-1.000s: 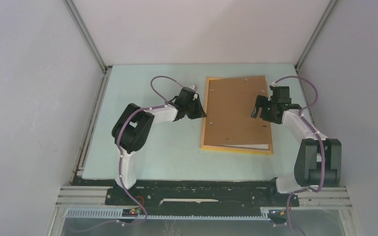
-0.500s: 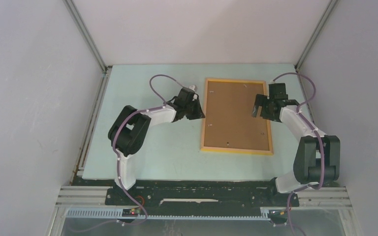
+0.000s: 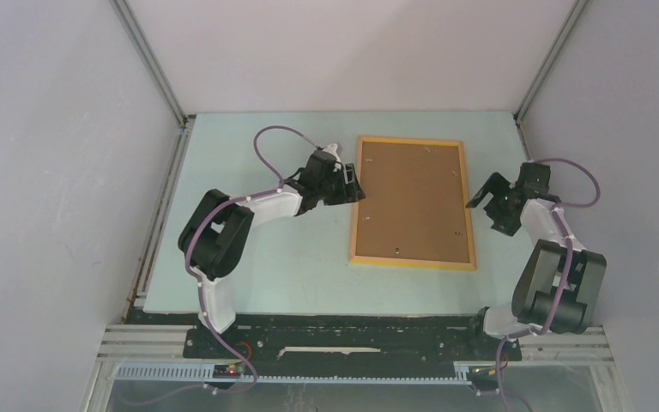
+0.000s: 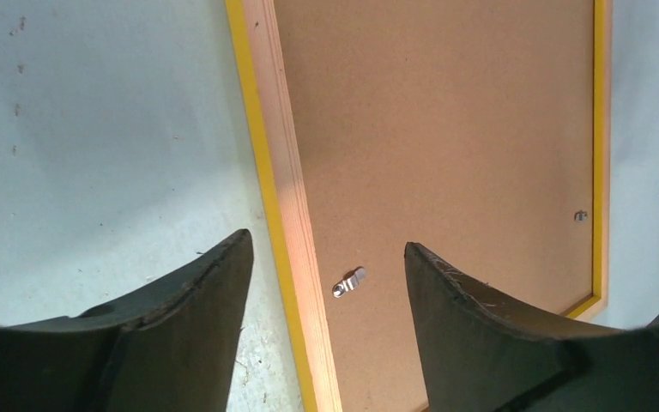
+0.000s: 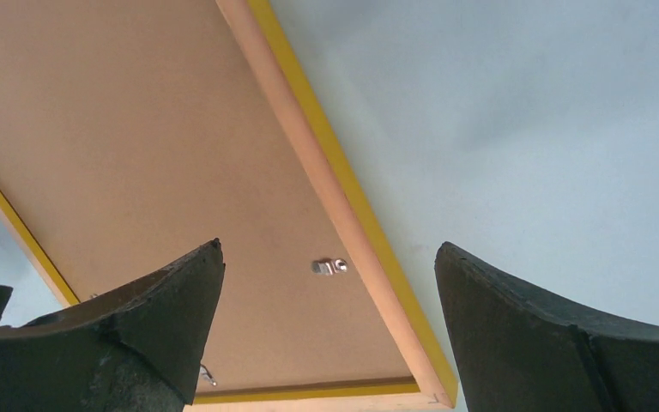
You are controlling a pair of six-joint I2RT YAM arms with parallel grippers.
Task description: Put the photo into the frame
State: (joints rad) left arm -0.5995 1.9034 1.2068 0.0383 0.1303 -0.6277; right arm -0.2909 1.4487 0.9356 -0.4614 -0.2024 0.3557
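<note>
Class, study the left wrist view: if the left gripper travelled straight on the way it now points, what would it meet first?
Probably the left rail of the frame, which lies between the open fingers of the left gripper, beside the backing board. How far off it is remains unclear.

Right tool [image 5: 328, 249] wide open, holding nothing, with one dark finger [image 5: 137, 326] low on the left and the other low on the right. Beyond them, on the pale blue-grey surface [image 5: 523, 129], the frame [image 5: 335, 184], back side up: yellow outer edge and pale wood rail, running slantwise from the top middle down to a corner near the bottom. Inside the rails, a plain brown backing board [image 5: 137, 129] filling the opening. On the board, just beside the rail, a small metal tab [image 5: 329, 266]. At far left, a second yellow rail, with bare surface past it.
</note>
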